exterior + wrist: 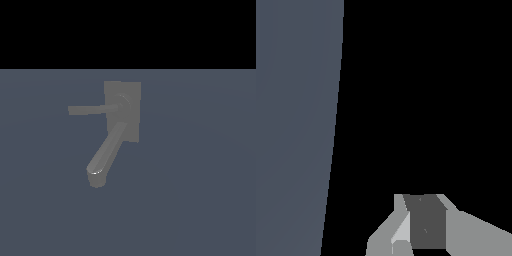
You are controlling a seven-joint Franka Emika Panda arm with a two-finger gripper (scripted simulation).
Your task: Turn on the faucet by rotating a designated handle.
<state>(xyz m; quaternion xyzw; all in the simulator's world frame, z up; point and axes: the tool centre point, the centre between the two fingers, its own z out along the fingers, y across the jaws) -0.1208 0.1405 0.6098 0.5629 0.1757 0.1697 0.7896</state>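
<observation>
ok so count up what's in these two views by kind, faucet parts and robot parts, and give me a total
Backplate: 1
Hub: 1
Spout: 1
Handle: 1
Gripper, wrist view only, fingers not clearly told apart: 1
Total: 5

place: bare simulator scene | cues: flat slate-blue floor [200, 200], black void, untextured grey faucet [117, 125]

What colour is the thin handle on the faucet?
The handle is plain matte grey, like the rest of the faucet. The exterior view shows it best.
</observation>
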